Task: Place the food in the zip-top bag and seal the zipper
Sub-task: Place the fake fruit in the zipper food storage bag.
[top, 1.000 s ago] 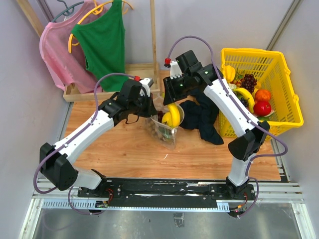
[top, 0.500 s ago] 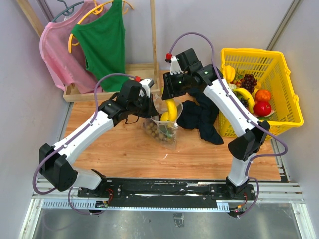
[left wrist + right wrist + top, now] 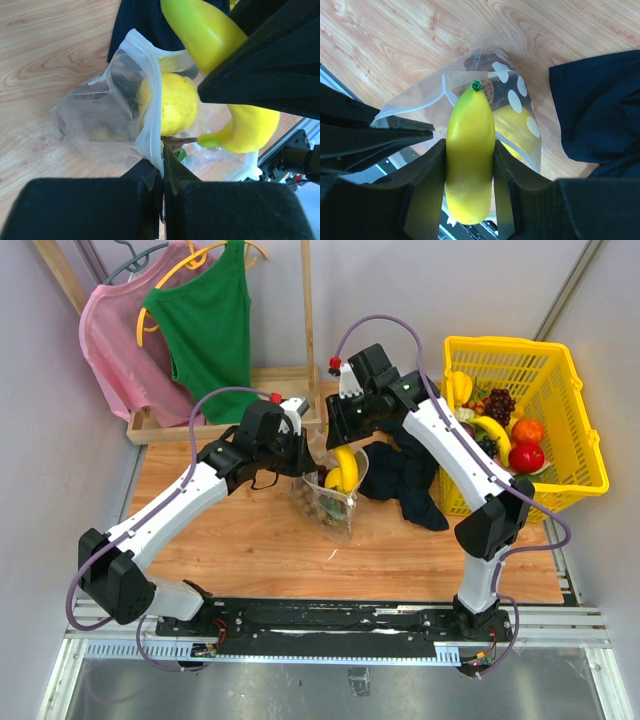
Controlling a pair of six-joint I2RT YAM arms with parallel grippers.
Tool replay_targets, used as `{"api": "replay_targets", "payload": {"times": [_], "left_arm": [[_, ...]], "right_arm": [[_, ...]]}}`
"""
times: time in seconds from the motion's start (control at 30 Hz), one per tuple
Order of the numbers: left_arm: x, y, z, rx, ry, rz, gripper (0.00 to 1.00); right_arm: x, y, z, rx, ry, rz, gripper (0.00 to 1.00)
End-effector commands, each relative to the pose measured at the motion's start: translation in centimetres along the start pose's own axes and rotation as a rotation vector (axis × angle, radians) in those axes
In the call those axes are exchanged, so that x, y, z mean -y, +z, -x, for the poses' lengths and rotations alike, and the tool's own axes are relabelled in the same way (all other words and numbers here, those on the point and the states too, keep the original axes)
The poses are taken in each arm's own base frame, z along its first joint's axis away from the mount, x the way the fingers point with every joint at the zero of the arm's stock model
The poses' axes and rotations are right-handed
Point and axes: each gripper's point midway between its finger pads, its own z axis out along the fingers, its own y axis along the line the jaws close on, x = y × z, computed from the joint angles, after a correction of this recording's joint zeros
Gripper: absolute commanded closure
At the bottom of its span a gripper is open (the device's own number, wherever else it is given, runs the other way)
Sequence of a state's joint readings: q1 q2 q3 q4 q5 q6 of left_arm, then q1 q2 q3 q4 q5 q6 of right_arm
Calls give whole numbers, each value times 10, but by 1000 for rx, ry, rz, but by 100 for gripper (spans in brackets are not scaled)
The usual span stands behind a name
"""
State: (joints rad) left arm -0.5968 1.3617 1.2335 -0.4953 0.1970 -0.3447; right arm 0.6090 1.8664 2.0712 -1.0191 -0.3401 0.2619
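Note:
The clear zip-top bag (image 3: 332,504) lies on the wooden table with its mouth lifted. My left gripper (image 3: 163,160) is shut on the bag's mouth edge (image 3: 150,100), where the zipper strip runs. Inside the bag (image 3: 90,120) sit a yellow lemon (image 3: 175,102) and a tan longan cluster (image 3: 322,508). My right gripper (image 3: 469,160) is shut on a yellow banana (image 3: 469,145), which it holds upright with its tip pointing into the bag's mouth (image 3: 520,107). In the top view the banana (image 3: 347,468) hangs just right of the left gripper (image 3: 305,462).
A yellow lattice basket (image 3: 570,370) at the right holds a red apple (image 3: 526,456), dark grapes (image 3: 499,402), another banana (image 3: 493,430) and more fruit. A dark navy cloth (image 3: 405,480) lies between bag and basket. Pink and green tops hang over a wooden tray (image 3: 150,425) at the back left.
The right gripper lifted the banana slightly, then brought it back down over the bag's mouth. The left gripper has kept its hold and barely moved.

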Motion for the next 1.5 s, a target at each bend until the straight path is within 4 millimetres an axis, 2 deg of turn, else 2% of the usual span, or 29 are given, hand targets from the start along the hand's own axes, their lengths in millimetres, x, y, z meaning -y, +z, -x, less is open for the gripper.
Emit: {"api": "replay_targets", "payload": {"times": [0.0,0.07,0.2,0.47,0.63,0.93,1.03,1.17,1.27,1.47], "left_arm": [[10,-11,20,77,22,-48,100],[10,-11,20,78,23,-48,100],[9,-11,20,80,21,-40,100],[6,-10,20,78,18,-25,100],[5,-10,20,79,17,-20,100],[5,-10,20,80,17,-18,100],[5,-9,20,79,17,-17,100],[4,-9,20,80,17,-13,100],[4,-9,20,79,16,-12,100],[4,-10,22,83,16,-7,100]], "right_arm": [[-9,7,3,37,-14,19,99],[-10,10,6,58,-10,26,99],[-16,16,-4,7,3,61,99],[-26,6,-27,-96,-37,83,99],[-21,14,-42,-128,-45,56,98],[-16,31,-54,-128,-43,41,99],[-18,32,-52,-95,-9,46,99],[-26,23,-39,-8,53,60,99],[-33,16,-30,62,110,79,97],[-38,11,-24,142,187,103,92]]}}
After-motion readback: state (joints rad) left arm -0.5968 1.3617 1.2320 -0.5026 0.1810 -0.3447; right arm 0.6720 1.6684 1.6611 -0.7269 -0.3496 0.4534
